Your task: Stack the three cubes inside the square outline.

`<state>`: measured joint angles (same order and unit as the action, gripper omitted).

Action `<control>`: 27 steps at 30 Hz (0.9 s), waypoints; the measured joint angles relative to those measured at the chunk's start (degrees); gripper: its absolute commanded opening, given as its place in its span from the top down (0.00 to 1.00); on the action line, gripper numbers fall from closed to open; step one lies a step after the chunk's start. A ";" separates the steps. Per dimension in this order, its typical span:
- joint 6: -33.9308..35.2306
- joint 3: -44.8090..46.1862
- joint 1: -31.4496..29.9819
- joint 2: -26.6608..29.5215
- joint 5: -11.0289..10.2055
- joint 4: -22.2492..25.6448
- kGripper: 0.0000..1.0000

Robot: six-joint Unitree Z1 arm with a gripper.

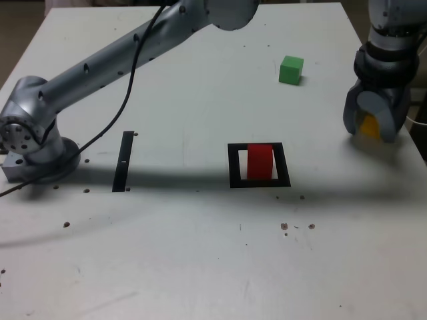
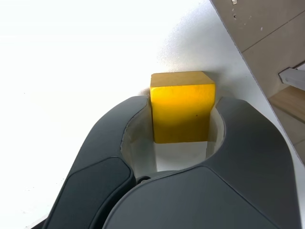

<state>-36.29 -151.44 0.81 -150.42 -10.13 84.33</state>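
White worktop (image 1: pixel 200 267) carrying all items, with dark specks scattered over its near part. Silver arm (image 1: pixel 100 63) rising from its base at the exterior view's left and reaching across the far side to the exterior view's right, a black cable running along it. Claw (image 1: pixel 373 123) pointing down at the worktop's right edge in the exterior view, clamped on the yellow cube (image 2: pixel 182 105), which sits between the two dark jaws. Black square outline (image 1: pixel 233 167) near the centre, with the red cube (image 1: pixel 260 162) standing inside it. Thin black strip (image 1: pixel 124 160) lying well apart, toward the base. Green cube (image 1: pixel 291 69) alone on the far side, unobstructed.
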 measured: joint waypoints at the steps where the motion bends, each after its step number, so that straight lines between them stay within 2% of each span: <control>1: 0.23 0.03 -0.15 0.09 -0.18 0.19 0.70; 5: 1.87 1.67 -0.98 1.40 -0.43 0.97 0.70; 14: 7.82 8.77 -2.87 8.97 -1.08 5.16 0.70; 21: 12.38 17.67 -4.20 17.56 -1.49 4.73 0.70; 24: 15.27 23.47 -4.58 21.71 -0.83 3.97 0.70; 27: 19.63 29.77 -5.15 25.92 0.97 2.55 0.70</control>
<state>-16.67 -121.67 -4.34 -124.49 -9.15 86.88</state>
